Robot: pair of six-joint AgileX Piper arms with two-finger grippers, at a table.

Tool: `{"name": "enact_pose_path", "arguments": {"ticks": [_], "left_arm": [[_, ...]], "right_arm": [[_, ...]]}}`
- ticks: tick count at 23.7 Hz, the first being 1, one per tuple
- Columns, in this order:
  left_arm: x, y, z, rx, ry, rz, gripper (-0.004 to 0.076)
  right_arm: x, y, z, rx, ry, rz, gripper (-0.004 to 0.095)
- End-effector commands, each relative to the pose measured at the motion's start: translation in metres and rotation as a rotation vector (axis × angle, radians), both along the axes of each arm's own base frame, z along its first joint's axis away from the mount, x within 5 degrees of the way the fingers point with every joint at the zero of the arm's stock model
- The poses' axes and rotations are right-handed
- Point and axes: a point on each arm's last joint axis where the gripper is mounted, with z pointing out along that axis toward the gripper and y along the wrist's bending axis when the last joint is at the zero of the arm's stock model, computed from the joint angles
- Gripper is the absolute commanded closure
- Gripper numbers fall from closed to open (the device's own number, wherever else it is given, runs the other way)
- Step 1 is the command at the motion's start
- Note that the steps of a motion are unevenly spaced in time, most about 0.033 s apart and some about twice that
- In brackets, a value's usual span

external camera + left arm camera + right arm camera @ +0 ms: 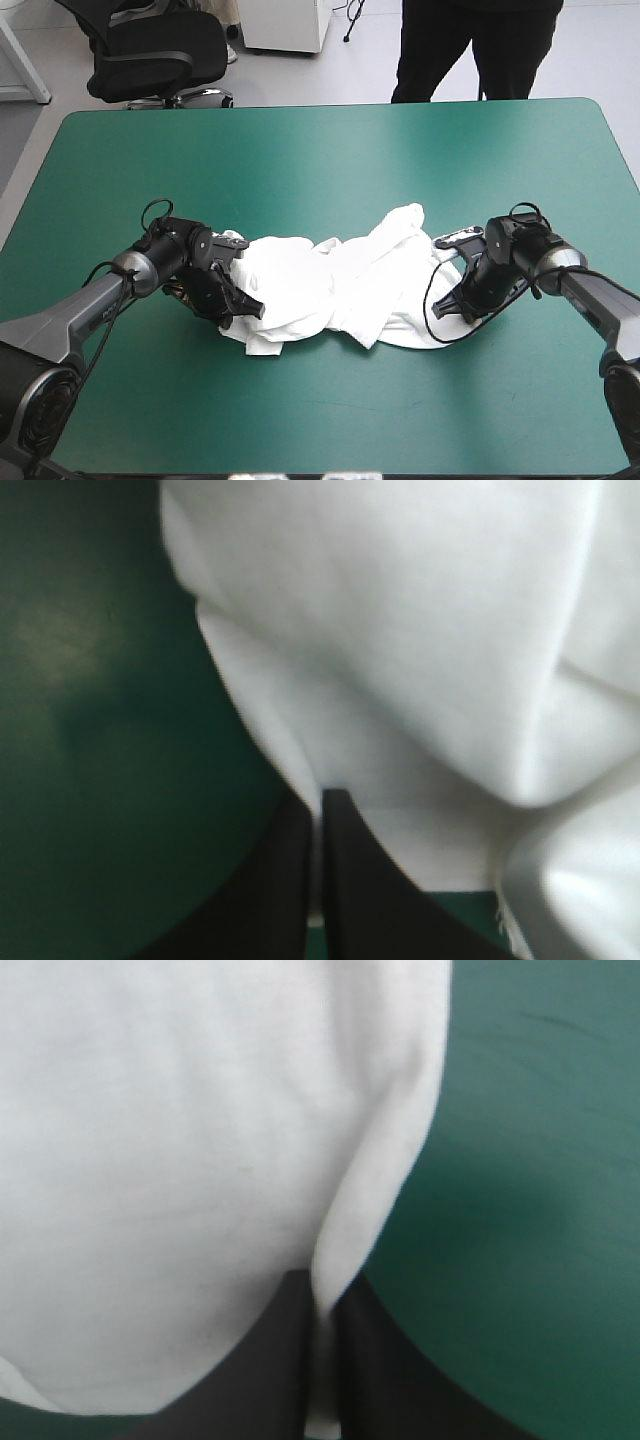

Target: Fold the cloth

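The white T-shirt [335, 280] lies crumpled in a wide heap across the middle of the teal-green table [330, 150]. My left gripper [242, 305] sits low at the heap's left end, shut on the T-shirt; in the left wrist view its black fingers [355, 880] pinch a thin fold of the T-shirt [400, 630]. At the heap's right end my right gripper [445, 308] is closing on the T-shirt. The right wrist view shows an edge of the T-shirt [180, 1160] between the black fingers [270, 1360]. Both grippers rest close to the table top.
Bare teal-green cover [320, 420] stretches in front of the heap toward the near edge, and more lies behind it toward the far edge. A black office chair [150, 55] stands beyond the far left corner.
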Motion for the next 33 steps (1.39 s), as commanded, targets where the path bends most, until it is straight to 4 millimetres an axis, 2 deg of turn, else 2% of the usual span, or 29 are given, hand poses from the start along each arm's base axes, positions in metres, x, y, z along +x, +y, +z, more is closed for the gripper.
{"name": "enact_pose_path", "arguments": {"ticks": [1, 3, 5, 6, 7, 8, 9, 10, 13, 15, 19, 22, 25, 30, 33], "left_arm": [[0.0, -0.008, 0.002, -0.054, -0.02, 0.021, 0.0741], [0.0, -0.007, 0.004, -0.046, -0.03, 0.014, 0.0741], [-0.001, -0.005, 0.019, -0.048, -0.068, 0.001, 0.0741], [-0.003, -0.005, 0.038, -0.062, -0.101, -0.006, 0.0741], [-0.005, -0.004, 0.048, -0.069, -0.116, -0.01, 0.0741], [-0.009, -0.003, 0.071, -0.082, -0.139, -0.018, 0.0741], [-0.011, -0.002, 0.08, -0.087, -0.148, -0.022, 0.0741], [-0.016, 0.0, 0.107, -0.11, -0.202, -0.03, 0.0741], [-0.034, 0.006, 0.173, -0.176, -0.356, -0.04, 0.0741], [-0.047, 0.012, 0.22, -0.226, -0.481, -0.043, 0.0741], [-0.079, 0.025, 0.304, -0.336, -0.766, -0.042, 0.0741], [-0.096, 0.032, 0.343, -0.387, -0.911, -0.043, 0.0741], [-0.112, 0.043, 0.372, -0.389, -1.049, -0.028, 0.0741], [-0.144, 0.06, 0.414, -0.436, -1.261, -0.007, 0.0741], [-0.164, 0.067, 0.432, -0.486, -1.356, -0.008, 0.0741]], "right_arm": [[-0.005, -0.006, -0.008, -0.038, 0.015, 0.024, 0.0925], [-0.005, -0.006, -0.006, -0.036, 0.008, 0.019, 0.0925], [-0.001, -0.005, 0.01, -0.025, -0.031, 0.003, 0.0925], [0.002, -0.004, 0.031, -0.015, -0.072, 0.0, 0.0925], [0.003, -0.004, 0.041, -0.009, -0.087, -0.003, 0.0925], [0.003, -0.002, 0.071, 0.026, -0.145, -0.012, 0.0925], [0.002, -0.001, 0.086, 0.045, -0.177, -0.015, 0.0925], [0.0, 0.0, 0.123, 0.09, -0.264, -0.018, 0.0925], [-0.017, 0.0, 0.205, 0.188, -0.48, -0.012, 0.0925], [-0.031, -0.003, 0.251, 0.226, -0.611, -0.002, 0.0925], [-0.06, -0.005, 0.32, 0.331, -0.838, 0.011, 0.0925], [-0.076, -0.009, 0.351, 0.369, -0.973, 0.018, 0.0925], [-0.093, -0.013, 0.38, 0.406, -1.12, 0.023, 0.0925], [-0.127, -0.021, 0.424, 0.459, -1.358, 0.038, 0.0925], [-0.153, -0.025, 0.447, 0.518, -1.498, 0.07, 0.0925]]}}
